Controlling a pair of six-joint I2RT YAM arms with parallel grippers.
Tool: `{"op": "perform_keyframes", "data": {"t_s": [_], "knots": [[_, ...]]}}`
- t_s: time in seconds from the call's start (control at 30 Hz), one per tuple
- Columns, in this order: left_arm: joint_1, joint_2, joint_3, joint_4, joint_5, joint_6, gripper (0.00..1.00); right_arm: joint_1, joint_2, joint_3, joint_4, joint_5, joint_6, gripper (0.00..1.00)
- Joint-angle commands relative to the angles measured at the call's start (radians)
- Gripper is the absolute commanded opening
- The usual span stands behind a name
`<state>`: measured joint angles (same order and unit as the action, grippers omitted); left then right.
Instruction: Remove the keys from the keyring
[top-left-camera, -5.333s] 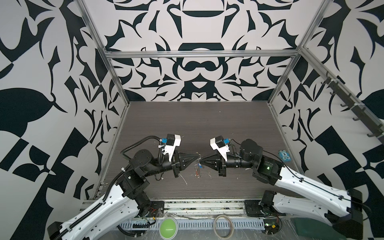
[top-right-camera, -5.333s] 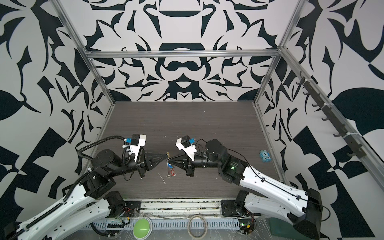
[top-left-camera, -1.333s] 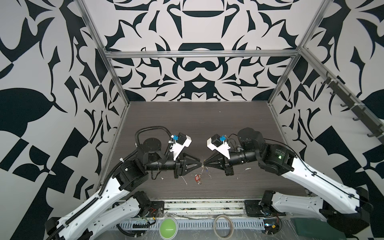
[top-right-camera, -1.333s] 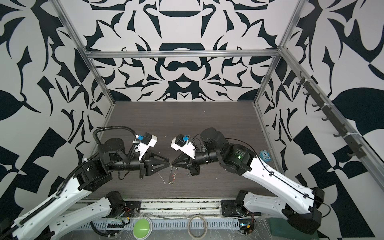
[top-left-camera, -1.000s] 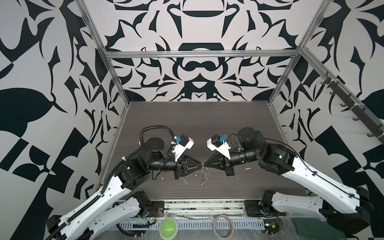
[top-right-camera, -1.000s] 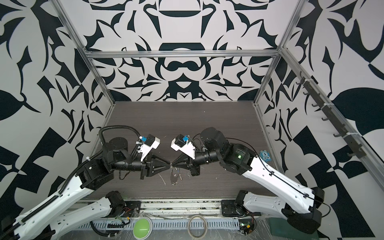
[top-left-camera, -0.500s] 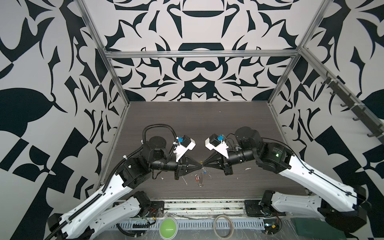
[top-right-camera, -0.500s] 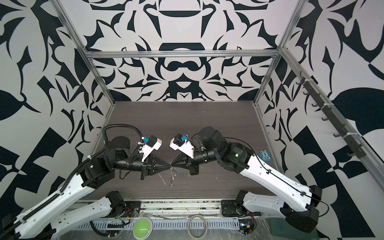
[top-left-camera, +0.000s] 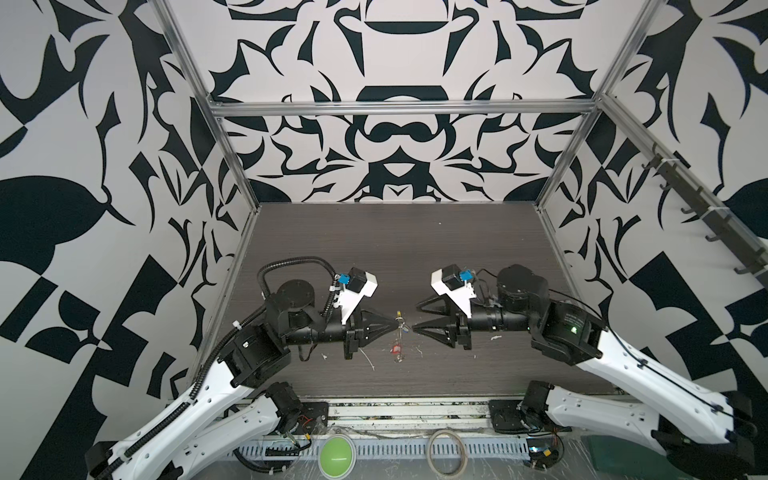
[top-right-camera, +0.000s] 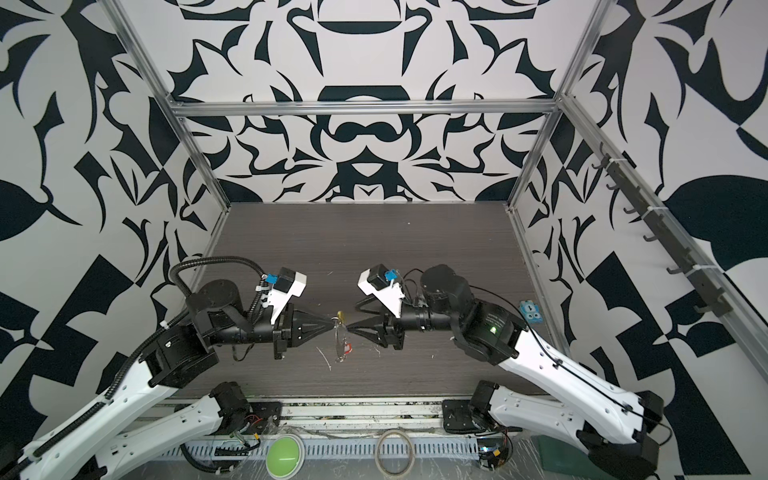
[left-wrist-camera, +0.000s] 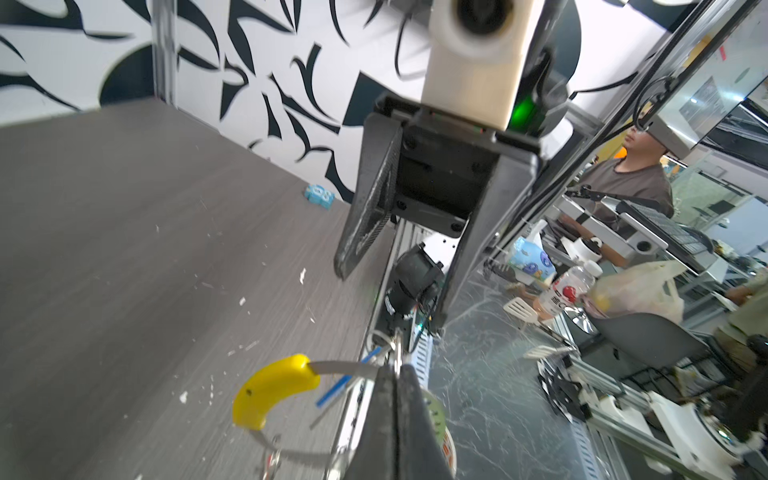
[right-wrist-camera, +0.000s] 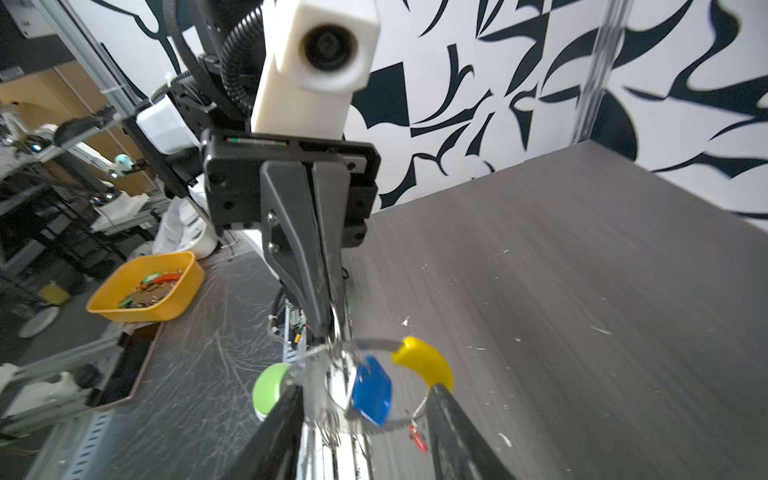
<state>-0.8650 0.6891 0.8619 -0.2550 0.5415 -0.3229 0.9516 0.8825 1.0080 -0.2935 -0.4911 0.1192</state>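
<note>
- While the left claw (top-left-camera: 392, 323) pinches its fingers tight together on the grey wire of the keyring (left-wrist-camera: 340, 368), the loop hangs off its tip, up above the dark counter (top-left-camera: 374, 249) near the front middle.
- Right claw (top-left-camera: 414, 318) faces it tip to tip, fingers spread apart, nothing gripped. In the right wrist view the loop sits between those spread fingers (right-wrist-camera: 446, 415).
- Yellow sleeve (right-wrist-camera: 424, 361) rides one arc of the loop, just beside a right finger. Touching or not, hard to say, as that view is blurred.
- The keys (top-left-camera: 398, 353) are on the ring. The blue tag (right-wrist-camera: 372, 390) dangles inside the loop, and the red tag (top-right-camera: 348, 345) hangs lowest, well above the counter.
- Silver bits around the tags are too smeared to count.
- Over by the right wall, a small blue block (top-right-camera: 530, 311) lies on the counter, well apart from both claws.
- Down at the front rail, a green dome (top-left-camera: 337, 455) and a beige hoop (top-left-camera: 446, 451) sit near each other.
</note>
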Motion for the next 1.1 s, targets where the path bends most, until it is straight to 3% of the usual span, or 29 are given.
{"op": "perform_keyframes", "data": {"t_s": [0.0, 0.2, 0.4, 0.57, 0.8, 0.9, 1.07], "knots": [[-0.002, -0.029, -0.034, 0.103, -0.034, -0.017, 0.00, 0.007, -0.024, -0.082, 0.208, 0.034, 0.063, 0.57], [-0.002, -0.042, -0.061, 0.158, -0.037, -0.046, 0.00, 0.019, -0.026, -0.161, 0.356, 0.004, 0.104, 0.62], [-0.002, -0.043, -0.080, 0.194, -0.030, -0.073, 0.00, 0.039, 0.013, -0.159, 0.374, 0.029, 0.101, 0.61], [-0.002, -0.041, -0.081, 0.197, -0.024, -0.079, 0.00, 0.041, 0.030, -0.151, 0.372, 0.027, 0.091, 0.50], [-0.002, -0.051, -0.092, 0.207, -0.033, -0.085, 0.00, 0.040, 0.033, -0.144, 0.362, 0.011, 0.090, 0.19], [-0.002, -0.051, -0.097, 0.213, -0.048, -0.088, 0.00, 0.041, 0.036, -0.133, 0.344, 0.010, 0.084, 0.00], [-0.002, -0.059, -0.114, 0.246, -0.071, -0.102, 0.00, 0.048, 0.048, -0.110, 0.286, -0.007, 0.058, 0.00]]}}
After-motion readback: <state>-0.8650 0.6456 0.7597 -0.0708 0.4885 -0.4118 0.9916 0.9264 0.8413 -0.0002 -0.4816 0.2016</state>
